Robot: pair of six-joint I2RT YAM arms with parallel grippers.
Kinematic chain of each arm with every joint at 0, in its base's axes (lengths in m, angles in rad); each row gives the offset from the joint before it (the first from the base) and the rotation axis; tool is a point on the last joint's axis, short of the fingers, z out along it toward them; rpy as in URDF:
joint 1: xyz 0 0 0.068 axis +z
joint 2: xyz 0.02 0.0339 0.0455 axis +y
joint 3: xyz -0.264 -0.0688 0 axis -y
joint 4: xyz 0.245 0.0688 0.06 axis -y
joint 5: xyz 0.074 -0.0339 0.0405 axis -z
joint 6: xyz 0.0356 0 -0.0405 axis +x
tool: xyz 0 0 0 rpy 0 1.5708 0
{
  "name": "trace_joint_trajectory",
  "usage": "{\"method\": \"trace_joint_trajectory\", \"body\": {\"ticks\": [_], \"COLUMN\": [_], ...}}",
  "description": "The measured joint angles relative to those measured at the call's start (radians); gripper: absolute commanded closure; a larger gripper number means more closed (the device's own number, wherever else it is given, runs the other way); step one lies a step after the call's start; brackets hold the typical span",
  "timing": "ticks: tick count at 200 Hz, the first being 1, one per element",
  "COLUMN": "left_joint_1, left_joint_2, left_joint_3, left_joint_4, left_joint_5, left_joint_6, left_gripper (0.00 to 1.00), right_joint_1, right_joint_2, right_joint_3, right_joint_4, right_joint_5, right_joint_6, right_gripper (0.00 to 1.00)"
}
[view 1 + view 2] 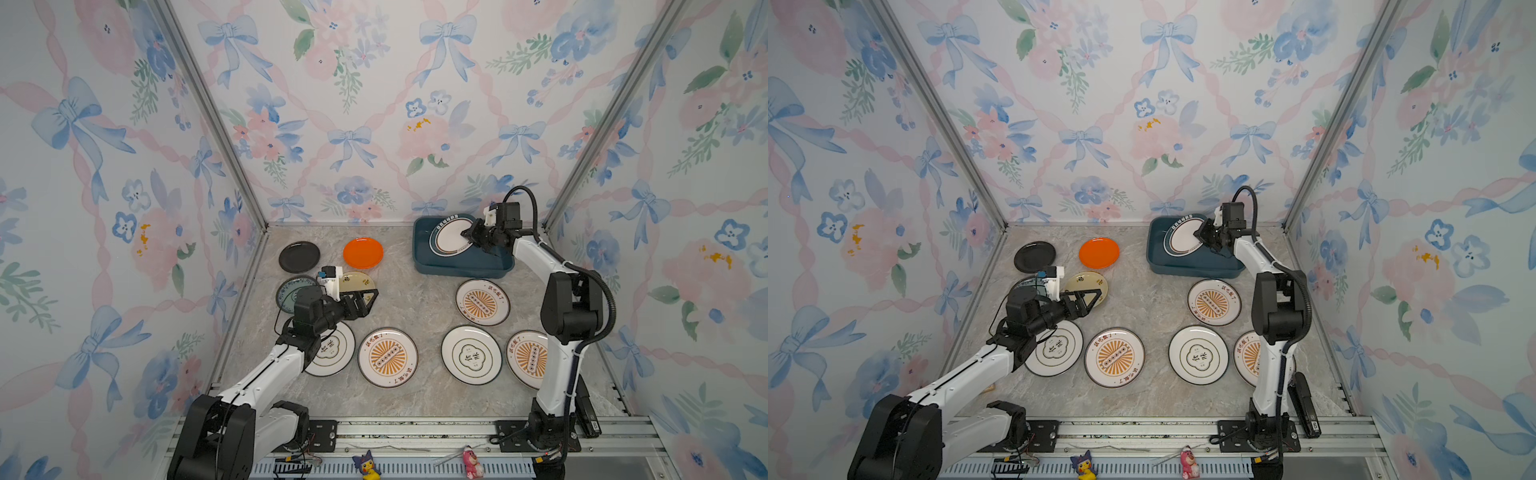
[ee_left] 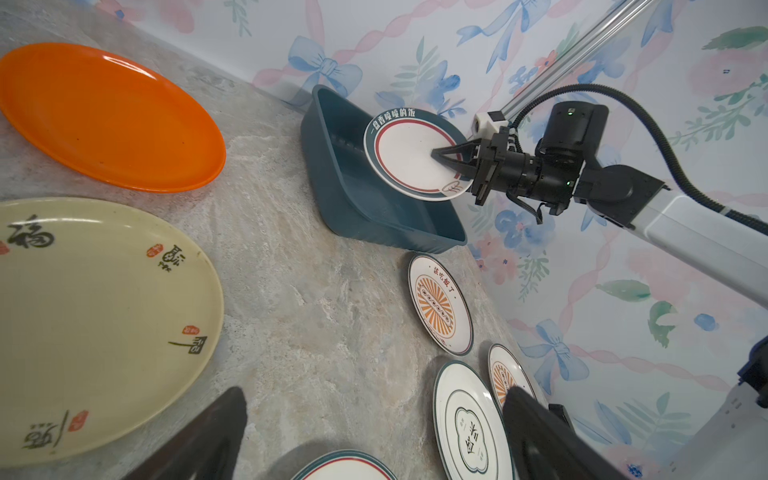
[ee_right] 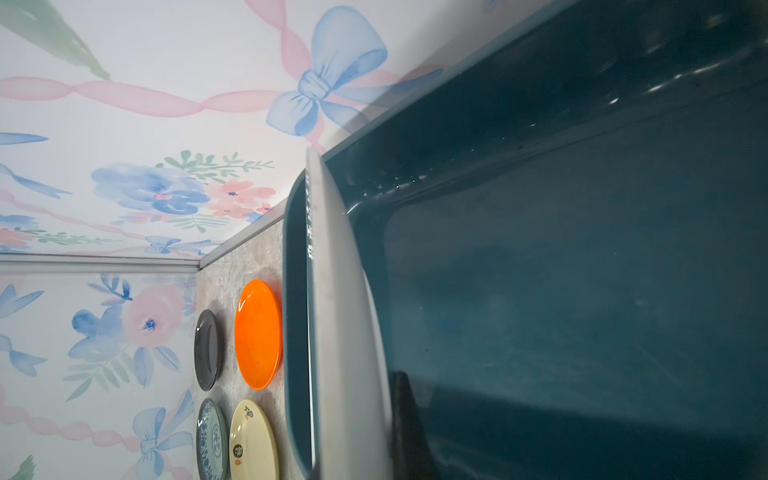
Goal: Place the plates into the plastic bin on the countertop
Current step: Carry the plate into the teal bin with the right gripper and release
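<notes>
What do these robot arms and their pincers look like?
The left arm and right arm have white links between chunky black joints. The left gripper and right gripper are black with open-framed triangular fingers. A ribbed black cable loops along the right arm.

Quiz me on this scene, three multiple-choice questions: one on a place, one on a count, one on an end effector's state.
1. Where is the orange plate? A in the bin; B on the countertop beside the black plate; C on top of the black plate.
2. How many sunburst plates show in a top view? A one; B five; C three.
3. The right end effector is: A shut on the navy-rim plate; B open, empty; C shut on the black plate.
B, it lies flat on the marble; C, three sunbursts are countable; A, it pinches that plate's edge.
</notes>
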Motion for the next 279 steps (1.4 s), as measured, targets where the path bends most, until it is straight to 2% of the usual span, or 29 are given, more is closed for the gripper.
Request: {"method": "trace_joint_trajectory", "body": {"ticks": [63,121,133,161,194,245,261,279], "left_joint_1": [0.006,0.006,0.006,0.006,0.006,0.006,0.006,0.005], "left_joint_2": [0.0,0.004,0.004,0.007,0.008,0.008,0.006,-0.002], "left_joint_3": [0.0,0.0,0.0,0.0,0.0,-0.002,-0.002,-0.002], "left_joint_4": [-0.005,-0.005,-0.005,-0.005,-0.005,-0.006,-0.013,-0.026], "left_joint_5": [0.0,0.0,0.0,0.0,0.0,-0.001,-0.005,-0.012], "left_joint_6": [0.0,0.0,0.0,0.0,0.0,0.007,0.014,0.019], "left_gripper": [0.02,0.02,0.02,0.02,0.02,0.02,0.02,0.02], "right_joint_1": [0.001,0.008,0.013,0.024,0.039,0.042,0.046,0.053], "right_joint_2": [0.177,0.267,0.275,0.311,0.338,0.344,0.344,0.342], "right_joint_3": [0.132,0.183,0.194,0.24,0.248,0.262,0.282,0.316], "right_joint_4": [-0.007,0.016,0.016,0.012,-0.021,-0.045,-0.08,-0.145], "right_joint_5": [-0.009,-0.027,-0.025,-0.029,-0.01,0.004,0.037,0.092], "right_joint_6": [0.111,0.158,0.159,0.165,0.158,0.116,0.088,0.036], "right_gripper": [1.0,1.0,0.96,0.79,0.66,0.49,0.42,0.41]}}
